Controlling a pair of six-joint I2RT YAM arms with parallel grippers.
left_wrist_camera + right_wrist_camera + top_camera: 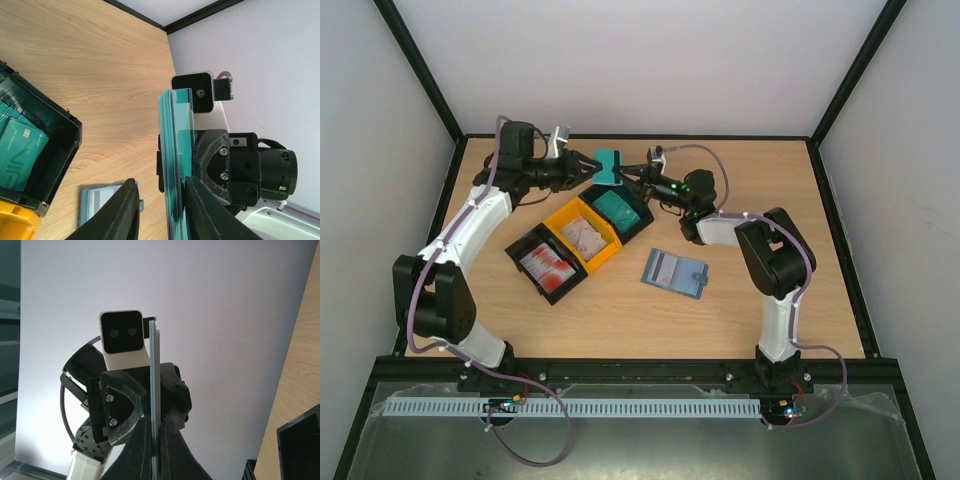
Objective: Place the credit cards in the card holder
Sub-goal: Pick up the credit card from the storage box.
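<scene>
While aloft, cards (pixel 607 166) in right claw (pixel 622 172)

Both jaws meet at a teal card stack (pixel 608 166) beyond the trays (pixel 582 243); card holder (pixel 674 271) lies apart

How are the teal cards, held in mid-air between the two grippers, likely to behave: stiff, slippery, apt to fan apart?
Probably stiff: edge-on, the teal cards stand straight above the right gripper, no droop. Likely slippery: several glossy layers show in the left wrist view, so they may fan if the pinch loosens. Probably light, being so thin.
</scene>
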